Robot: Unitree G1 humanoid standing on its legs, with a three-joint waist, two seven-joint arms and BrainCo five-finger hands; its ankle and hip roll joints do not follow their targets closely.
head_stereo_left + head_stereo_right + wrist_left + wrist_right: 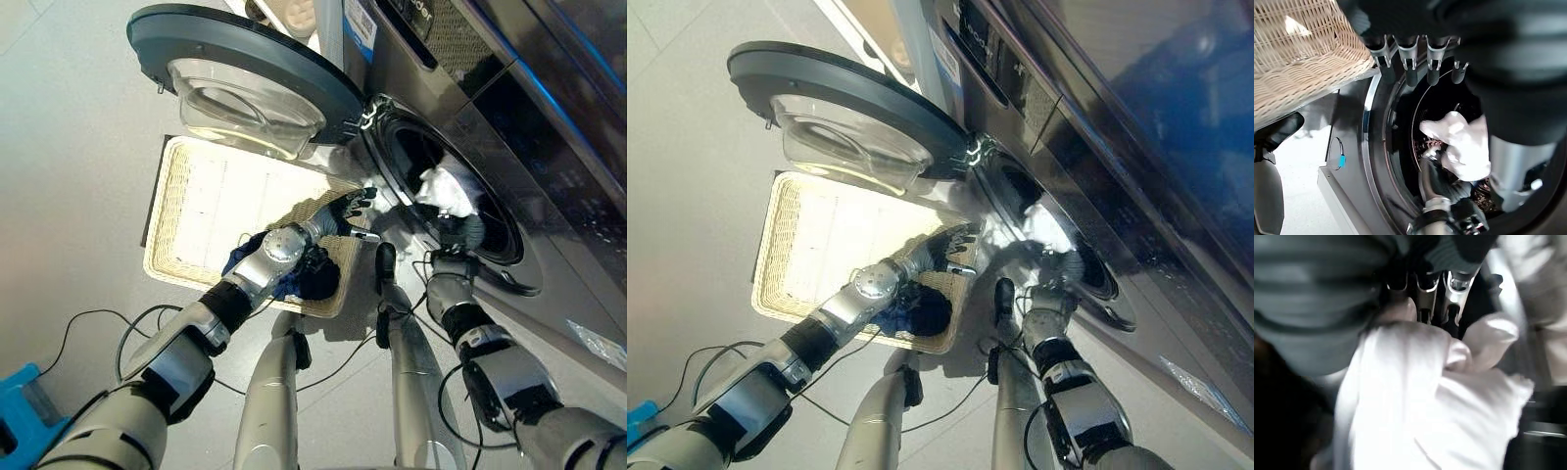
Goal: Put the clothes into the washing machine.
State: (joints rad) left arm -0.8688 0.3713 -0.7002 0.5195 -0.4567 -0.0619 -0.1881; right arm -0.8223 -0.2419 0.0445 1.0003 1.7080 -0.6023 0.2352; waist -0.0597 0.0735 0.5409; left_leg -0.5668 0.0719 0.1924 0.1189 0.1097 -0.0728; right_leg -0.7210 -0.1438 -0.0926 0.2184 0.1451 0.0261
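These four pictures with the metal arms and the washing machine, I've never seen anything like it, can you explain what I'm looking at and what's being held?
A humanoid robot is loading laundry. Two pictures come from cameras in its head, looking down; the other two sit on its wrists, very close to each hand. The washing machine stands with its round door swung open. On the floor in front lies a wicker basket with dark clothes left in one corner. The right hand reaches into the drum, fingers curled around a white cloth. The left hand hovers over the basket near the drum opening, fingers straight, holding nothing.
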